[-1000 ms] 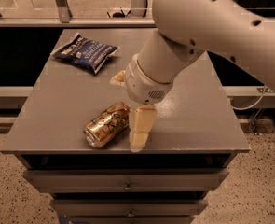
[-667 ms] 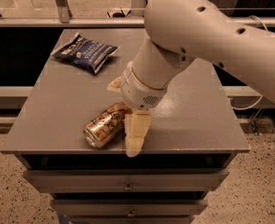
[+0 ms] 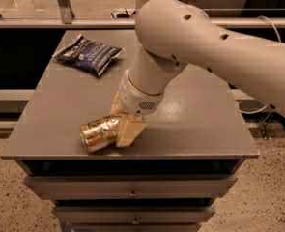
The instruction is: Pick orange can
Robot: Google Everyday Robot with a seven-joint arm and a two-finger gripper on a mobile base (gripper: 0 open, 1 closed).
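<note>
The orange can (image 3: 97, 133) lies on its side near the front edge of the grey table (image 3: 200, 124), left of centre, its silver end facing front-left. The gripper (image 3: 118, 126) is down at the can's right end w/ the pale arm (image 3: 180, 47) reaching in from the right. The jaws sit on either side of the can, one tan pad pressed against its near side, but I can't tell if they're clamped. A dark blue chip bag (image 3: 89, 55) lies at the back-left corner, well apart.
</note>
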